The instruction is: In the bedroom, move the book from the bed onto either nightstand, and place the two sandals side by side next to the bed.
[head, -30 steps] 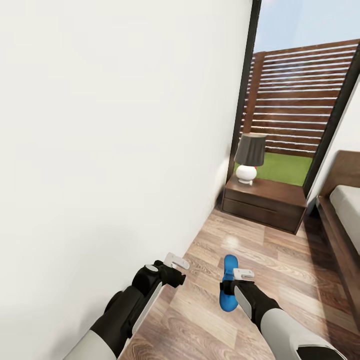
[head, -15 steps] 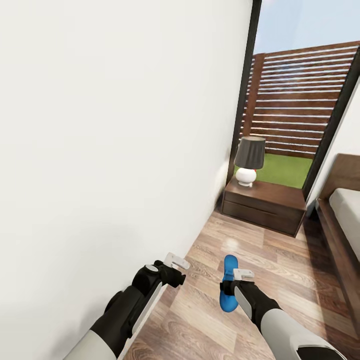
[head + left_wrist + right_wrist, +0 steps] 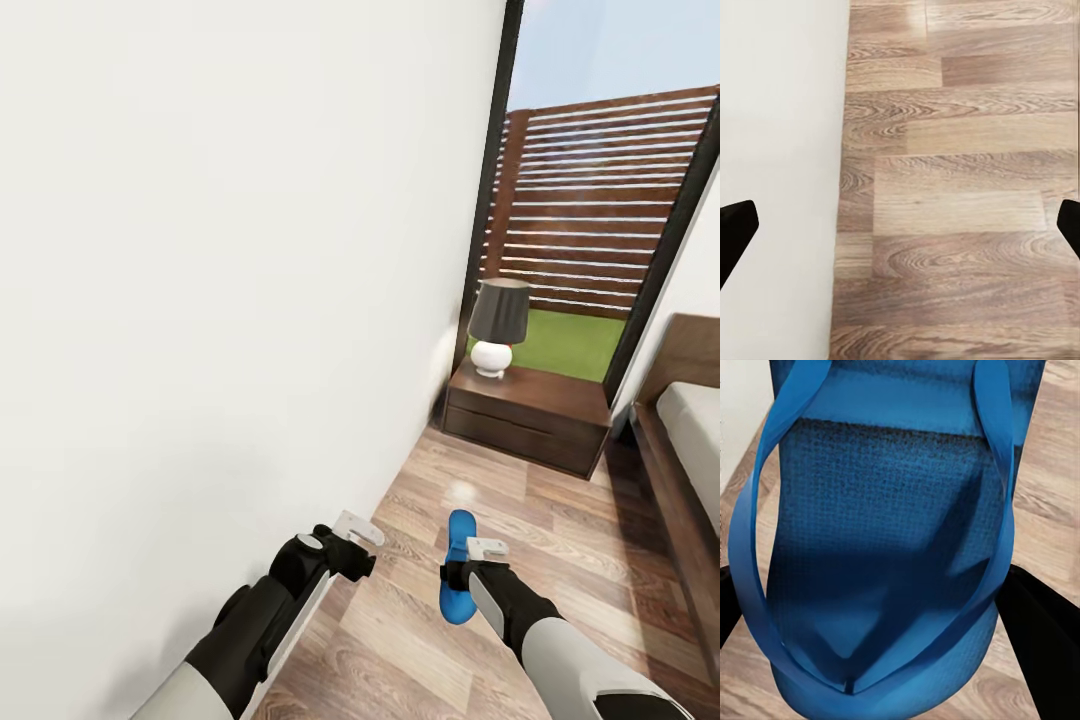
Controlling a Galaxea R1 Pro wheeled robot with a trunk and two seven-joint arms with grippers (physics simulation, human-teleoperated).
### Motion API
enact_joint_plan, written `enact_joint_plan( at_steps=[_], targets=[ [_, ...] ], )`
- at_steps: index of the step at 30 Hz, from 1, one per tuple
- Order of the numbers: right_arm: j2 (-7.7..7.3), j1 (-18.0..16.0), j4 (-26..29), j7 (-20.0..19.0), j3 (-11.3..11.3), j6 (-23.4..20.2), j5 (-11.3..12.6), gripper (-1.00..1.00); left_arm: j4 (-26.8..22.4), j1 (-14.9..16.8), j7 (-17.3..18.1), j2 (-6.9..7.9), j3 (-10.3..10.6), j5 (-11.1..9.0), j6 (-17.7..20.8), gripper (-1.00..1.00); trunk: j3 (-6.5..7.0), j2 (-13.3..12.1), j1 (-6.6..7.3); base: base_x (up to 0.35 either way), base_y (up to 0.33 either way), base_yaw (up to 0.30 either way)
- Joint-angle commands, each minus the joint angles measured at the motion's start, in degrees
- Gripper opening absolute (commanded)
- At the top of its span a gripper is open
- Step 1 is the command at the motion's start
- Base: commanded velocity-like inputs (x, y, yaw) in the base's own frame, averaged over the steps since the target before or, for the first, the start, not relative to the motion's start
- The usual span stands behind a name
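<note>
My right tool [image 3: 462, 568] is clamped on one blue sandal [image 3: 458, 580], carried above the wood floor [image 3: 560, 560]; my left tool [image 3: 356, 530] hangs spread wide, holding nothing, close to the white wall [image 3: 230, 300]. I should keep the sandal level and set it down just beside the bed [image 3: 690, 440]. Ahead, the nightstand [image 3: 528, 412] carries a lamp [image 3: 497, 328] below the window [image 3: 600, 180].

Both arms: glossy black wrist and elbow segments, pale grey-white forearm shells. Left gripper [image 3: 357, 532] and right gripper [image 3: 487, 549]: black fingers, with a white bracket above each.
</note>
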State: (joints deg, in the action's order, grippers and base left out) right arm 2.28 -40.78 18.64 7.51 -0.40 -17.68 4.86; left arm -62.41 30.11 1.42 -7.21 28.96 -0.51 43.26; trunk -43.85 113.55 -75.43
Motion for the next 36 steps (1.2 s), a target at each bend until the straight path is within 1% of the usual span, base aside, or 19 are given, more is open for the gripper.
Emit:
enact_joint_plan(
  at_steps=[1,3,7,36],
  targets=[
    [0.01,0.0,0.1,0.3,0.0,-0.2,0.6,-1.0,0.0,0.0,0.1,0.01,0.3,0.0,0.3,1.0,0.13,-0.4,0.23,0.0,0.0,0.0],
    [0.0,0.0,0.1,0.3,0.0,-0.2,0.6,-1.0,0.1,0.0,0.1,0.01,0.9,0.0,0.3,1.0,0.49,-1.2,0.67,0.0,0.0,0.0],
    [0.0,0.0,0.1,0.3,0.0,-0.2,0.6,-1.0,0.2,0.0,0.1,0.01,1.1,0.0,0.3,1.0,1.2,-2.8,1.55,0.0,0.0,0.0],
    [0.0,0.0,0.1,0.3,0.0,-0.2,0.6,-1.0,0.2,0.0,0.1,0.01,1.1,0.0,0.2,1.0,6.41,-14.4,7.92,0.0,0.0,0.0]
  ],
)
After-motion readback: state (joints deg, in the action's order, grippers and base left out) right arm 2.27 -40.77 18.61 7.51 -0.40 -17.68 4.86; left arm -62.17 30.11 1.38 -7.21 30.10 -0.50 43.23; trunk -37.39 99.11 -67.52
